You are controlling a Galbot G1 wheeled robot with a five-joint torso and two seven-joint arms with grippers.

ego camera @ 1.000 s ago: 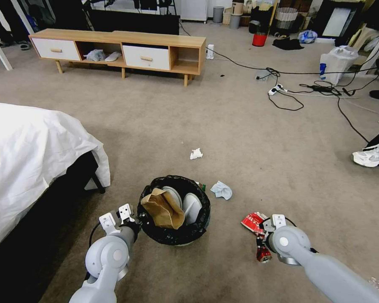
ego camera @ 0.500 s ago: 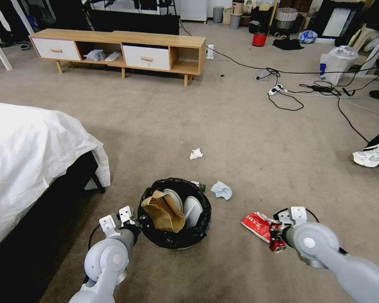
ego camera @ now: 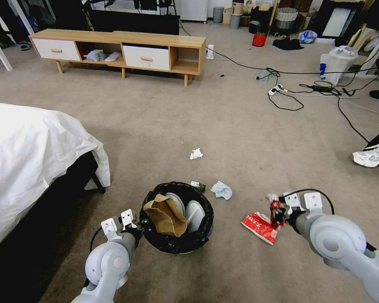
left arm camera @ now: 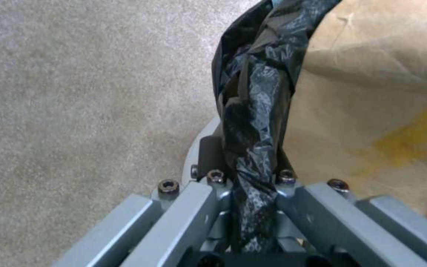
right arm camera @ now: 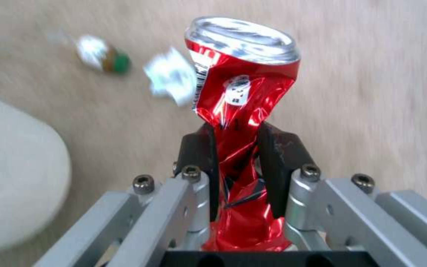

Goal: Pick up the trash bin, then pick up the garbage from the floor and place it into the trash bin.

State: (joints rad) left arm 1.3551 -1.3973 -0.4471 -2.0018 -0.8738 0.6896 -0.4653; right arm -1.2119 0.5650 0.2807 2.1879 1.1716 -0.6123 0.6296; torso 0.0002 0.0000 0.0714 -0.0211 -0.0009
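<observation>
Trash bin [ego camera: 177,244], lower centre: round, crinkly black liner, crumpled brown paper bag [ego camera: 164,215] inside; left gripper [left arm camera: 245,178] jaws pinching liner rim. Right gripper [right arm camera: 238,167], lower right: jaws clamping crushed red can [right arm camera: 238,96] above beige carpet [ego camera: 240,134]; flattened red-and-white carton [ego camera: 260,226] beneath

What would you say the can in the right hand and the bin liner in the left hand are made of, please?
The can looks like thin aluminium: glossy red print, bright silver rim, walls creased and crushed between the right hand pads. The liner looks like thin black plastic film: shiny, finely crinkled, bunched in the left hand. Both are judged by look alone.
</observation>
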